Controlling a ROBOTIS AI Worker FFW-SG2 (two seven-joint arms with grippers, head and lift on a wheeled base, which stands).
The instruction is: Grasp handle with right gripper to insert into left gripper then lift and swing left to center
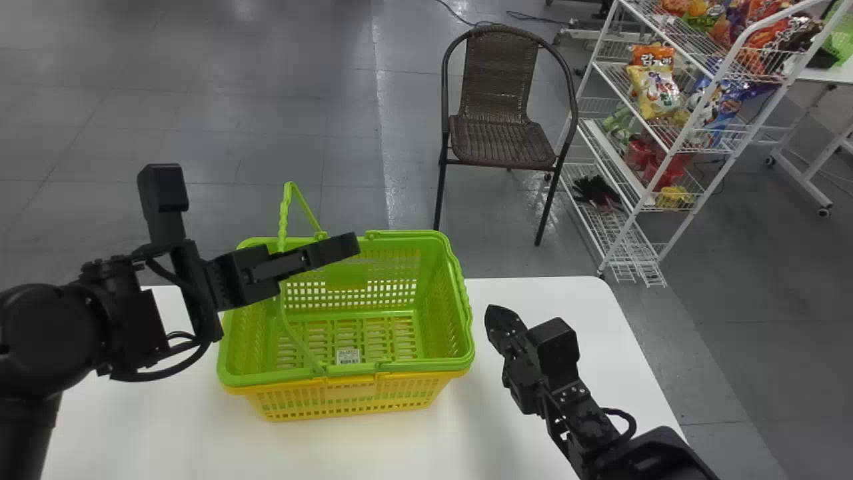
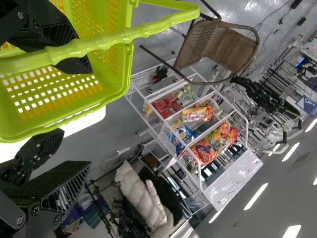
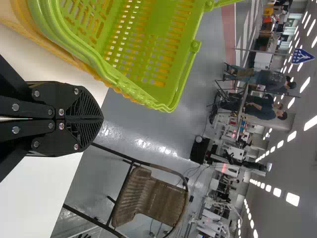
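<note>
1. Left gripper [image 1: 254, 212]: fingers spread wide, near the raised handle [image 1: 284, 213].
2. Right gripper [image 1: 496, 319]: fingers pressed together, near the green basket [image 1: 464, 303].
3. That sits in a yellow basket [image 1: 360, 398] on the white surface [image 1: 166, 433].

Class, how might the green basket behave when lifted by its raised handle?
The green basket is probably light for its size, its thin walls being slotted. It may tip, since the handle leans to one side. It could drag the yellow basket nested beneath.
</note>
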